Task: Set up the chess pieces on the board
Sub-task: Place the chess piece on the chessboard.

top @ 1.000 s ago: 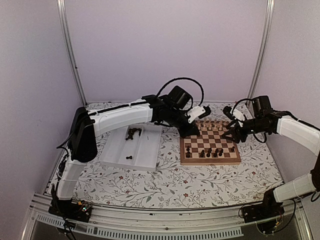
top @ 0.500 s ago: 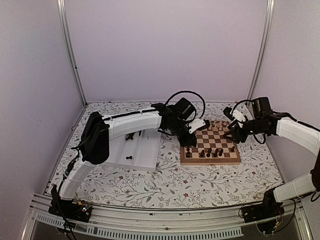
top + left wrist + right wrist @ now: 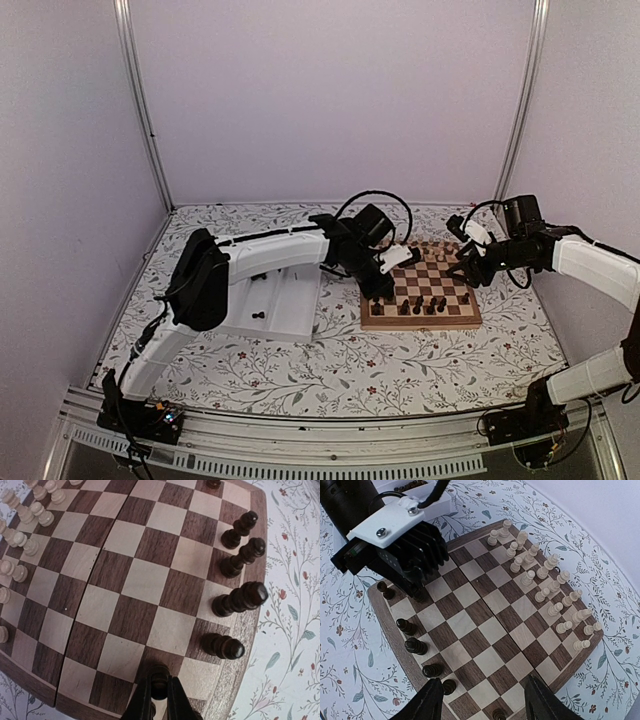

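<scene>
Lowered to the board (image 3: 145,580), left jaws grip a dark piece (image 3: 159,679); right jaws wide.

The left arm (image 3: 270,255) has lowered over the white tray (image 3: 285,322) and now hides most of the little dark pile there. The left gripper (image 3: 159,690), pinching a dark chess piece (image 3: 159,677), has come down to the board (image 3: 420,322) by its near left corner.

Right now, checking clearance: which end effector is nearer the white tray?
Left. The left end effector is at the board corner nearest the white tray; the right end effector is over the board's opposite edge.
</scene>
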You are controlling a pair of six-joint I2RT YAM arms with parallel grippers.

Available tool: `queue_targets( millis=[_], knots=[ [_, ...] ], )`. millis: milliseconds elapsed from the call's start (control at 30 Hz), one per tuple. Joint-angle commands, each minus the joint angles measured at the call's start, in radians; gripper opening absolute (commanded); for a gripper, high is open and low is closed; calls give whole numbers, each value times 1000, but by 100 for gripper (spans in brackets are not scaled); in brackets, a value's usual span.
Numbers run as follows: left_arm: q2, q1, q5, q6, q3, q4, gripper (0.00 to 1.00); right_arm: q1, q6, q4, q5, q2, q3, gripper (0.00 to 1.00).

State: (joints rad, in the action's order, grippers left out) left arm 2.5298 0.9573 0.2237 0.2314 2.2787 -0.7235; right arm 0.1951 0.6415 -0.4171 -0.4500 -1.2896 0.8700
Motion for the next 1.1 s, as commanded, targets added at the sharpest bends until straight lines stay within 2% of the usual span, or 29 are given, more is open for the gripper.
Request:
queue_targets(
  millis=[0,667,833,1067],
  knots=[
    [18,6,15,4,27,-6,9,-3,-1,19,4,-4,-11,59],
    [39,16,7,15,39,-13,20,-2,0,19,3,-16,-12,59],
    [31,23,0,17,46,-9,27,-3,0,18,2,-16,-11,59],
    [-145,42,-43,16,-38,88,37,-2,-6,19,1,-11,-7,59]
  ],
)
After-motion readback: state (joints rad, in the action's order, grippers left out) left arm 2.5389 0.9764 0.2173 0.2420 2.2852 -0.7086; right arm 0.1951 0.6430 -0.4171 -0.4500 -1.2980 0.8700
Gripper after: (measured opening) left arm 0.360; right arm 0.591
